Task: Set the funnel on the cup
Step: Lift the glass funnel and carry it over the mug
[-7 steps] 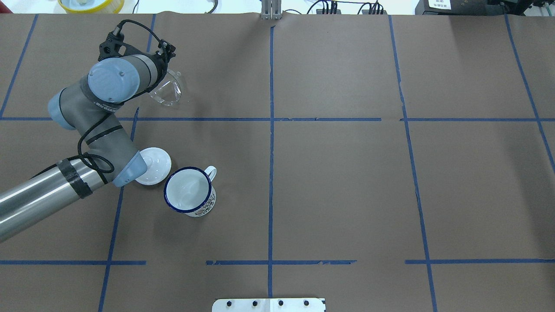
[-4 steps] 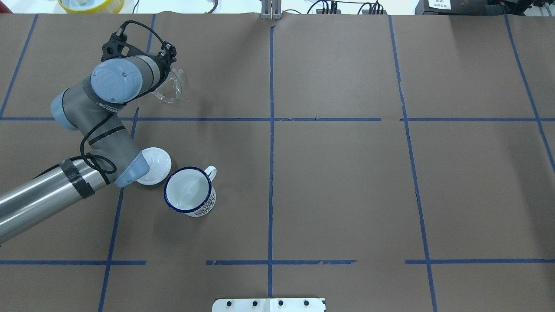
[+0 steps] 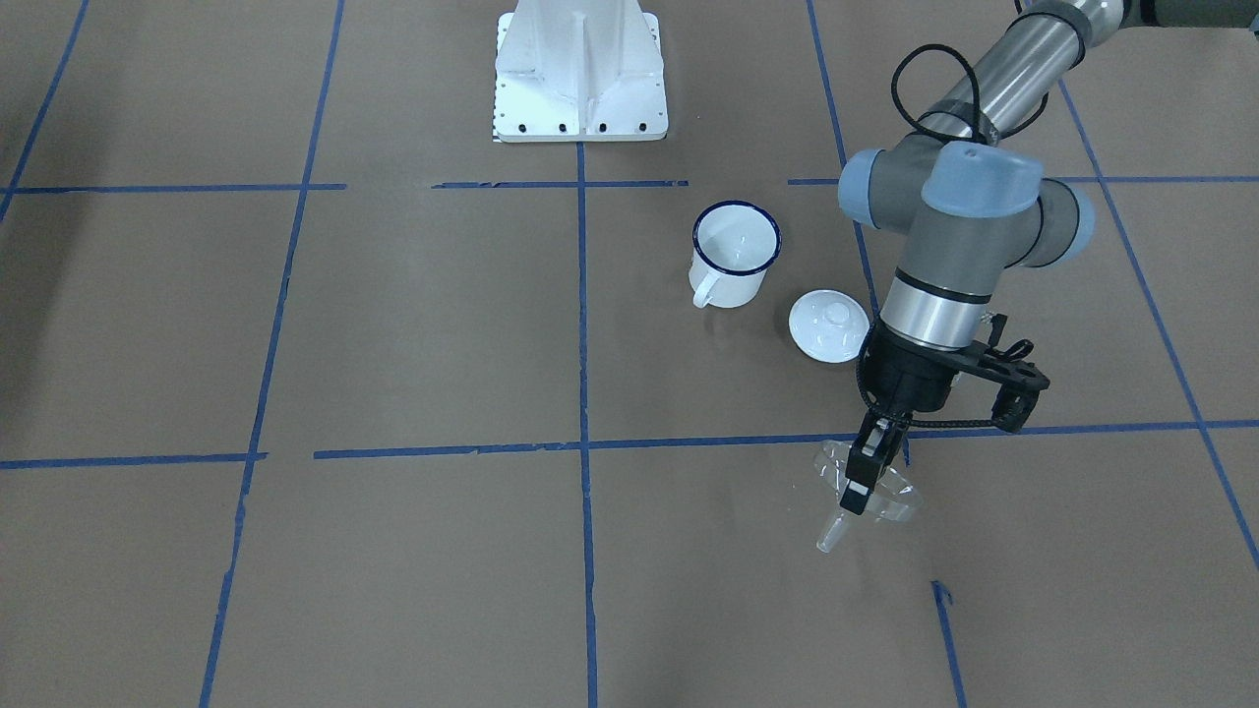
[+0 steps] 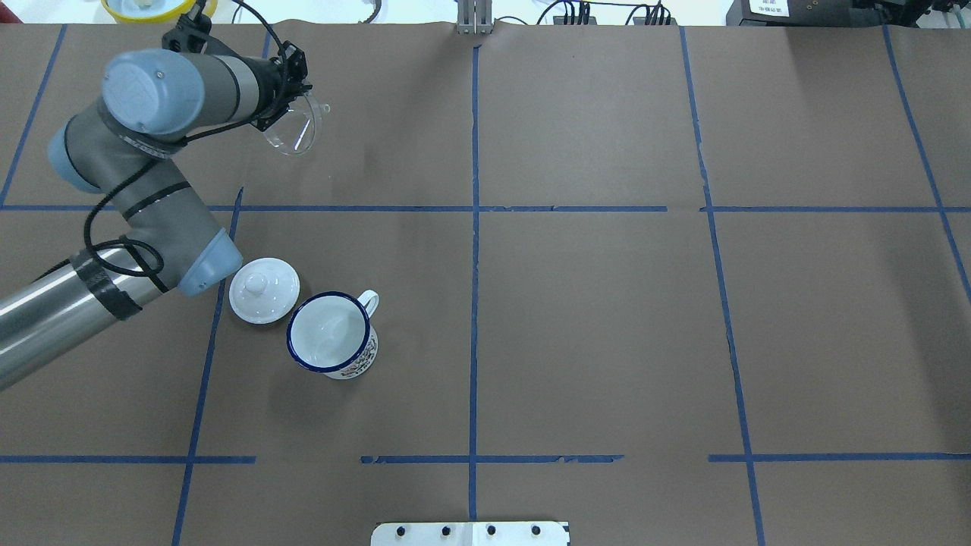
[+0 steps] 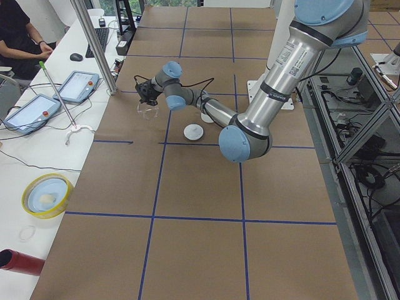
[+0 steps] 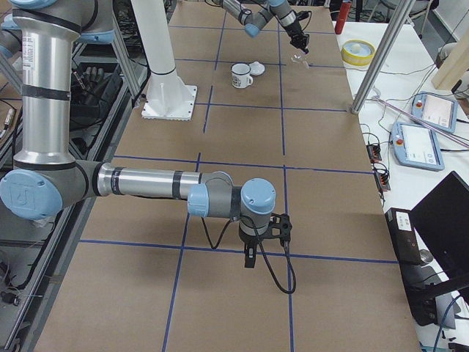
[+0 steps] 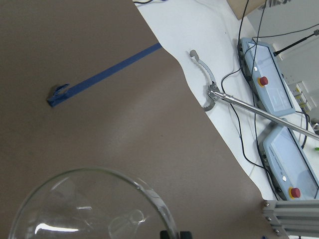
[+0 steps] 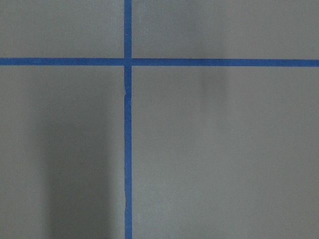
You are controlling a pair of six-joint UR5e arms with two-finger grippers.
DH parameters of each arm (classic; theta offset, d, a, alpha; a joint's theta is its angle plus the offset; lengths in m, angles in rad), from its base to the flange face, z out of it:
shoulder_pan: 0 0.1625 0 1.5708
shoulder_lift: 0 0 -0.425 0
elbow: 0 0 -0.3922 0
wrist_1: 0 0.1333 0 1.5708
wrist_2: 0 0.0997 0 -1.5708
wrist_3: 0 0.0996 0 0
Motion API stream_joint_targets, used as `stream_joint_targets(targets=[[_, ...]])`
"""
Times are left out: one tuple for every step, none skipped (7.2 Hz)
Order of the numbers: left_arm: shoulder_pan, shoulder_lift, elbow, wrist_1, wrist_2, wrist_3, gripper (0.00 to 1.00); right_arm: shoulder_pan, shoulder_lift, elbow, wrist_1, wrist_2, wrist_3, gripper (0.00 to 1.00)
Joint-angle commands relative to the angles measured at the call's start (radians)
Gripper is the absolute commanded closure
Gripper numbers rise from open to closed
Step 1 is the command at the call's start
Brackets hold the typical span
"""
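One side view alone shows right pincer (image 6: 249, 261); left pincer (image 3: 858, 495) holds funnel (image 3: 899, 500).

Clear funnel (image 4: 296, 133), white cup (image 4: 329, 335) with blue rim, white lid (image 4: 265, 291), brown table (image 4: 607, 318)

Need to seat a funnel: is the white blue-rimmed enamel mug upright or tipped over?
Upright: the white enamel mug stands on its base, round blue-rimmed mouth facing up, handle out sideways.

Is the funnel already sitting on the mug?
No, the mug stands empty, while the left gripper holds the funnel well apart from it.
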State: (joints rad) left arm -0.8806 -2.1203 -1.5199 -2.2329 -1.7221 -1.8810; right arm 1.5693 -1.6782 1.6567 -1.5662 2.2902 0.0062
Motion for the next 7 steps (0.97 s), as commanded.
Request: stream_joint_targets(targets=[[-0.046, 0.033, -0.266, 0.318, -0.175, 0.174, 1.0, 0.0, 0.0, 0.0, 0.0, 0.0, 0.0, 0.0], [-0.051, 0.033, -0.386, 0.51, -0.222, 0.259, 1.0, 0.0, 0.0, 0.0, 0.0, 0.0, 0.0, 0.0], [-0.052, 0.031, -0.476, 0.665, -0.228, 0.32, 1.0, 0.0, 0.0, 0.0, 0.0, 0.0, 0.0, 0.0], [-0.045, 0.017, -0.526, 0.797, -0.228, 0.347, 1.0, 0.0, 0.0, 0.0, 0.0, 0.0, 0.0, 0.0], [0.027, 0.01, -0.578, 0.896, -0.225, 0.347, 1.0, 0.0, 0.0, 0.0, 0.0, 0.0, 0.0, 0.0], [0.113, 0.003, -0.613, 0.974, -0.215, 0.347, 1.0, 0.0, 0.0, 0.0, 0.0, 0.0, 0.0, 0.0], [0.214, -0.004, -0.629, 1.016, -0.183, 0.347, 1.0, 0.0, 0.0, 0.0, 0.0, 0.0, 0.0, 0.0]])
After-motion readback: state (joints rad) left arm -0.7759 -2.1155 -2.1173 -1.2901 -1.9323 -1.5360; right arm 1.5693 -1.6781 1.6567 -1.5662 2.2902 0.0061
